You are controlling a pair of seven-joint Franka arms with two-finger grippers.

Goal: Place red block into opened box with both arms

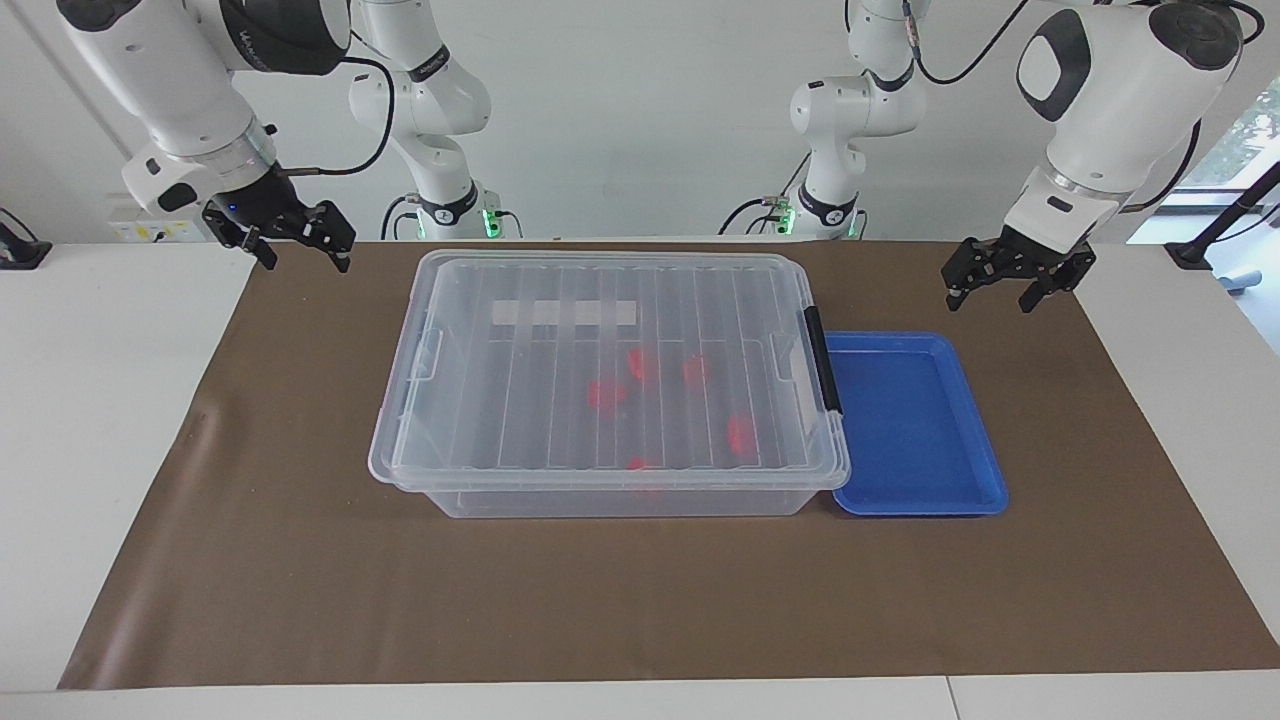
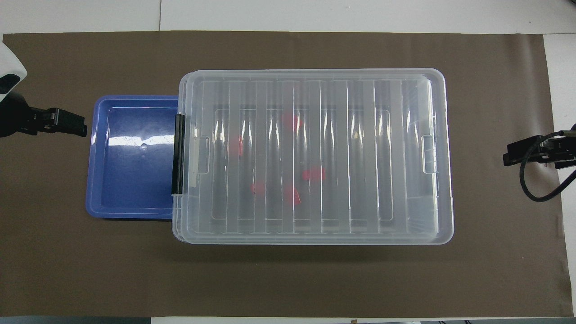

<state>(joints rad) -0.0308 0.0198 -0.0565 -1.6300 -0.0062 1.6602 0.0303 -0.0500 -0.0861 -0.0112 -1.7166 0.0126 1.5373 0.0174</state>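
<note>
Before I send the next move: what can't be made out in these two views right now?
- Red blocks: smeared by the ribbed lid in both views; their shapes are unreadable.
- Box latch at the right arm's end: none can be made out in either view.
- Left arm and right arm: overhead view shows only the claw ends; the frame edges cut off the rest.

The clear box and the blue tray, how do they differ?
The box is clear, tall and lidded, with red blocks inside; the blue tray is opaque, shallow, open and empty. The box is much larger than the tray. Both are rectangular, side by side on the brown mat.
</note>
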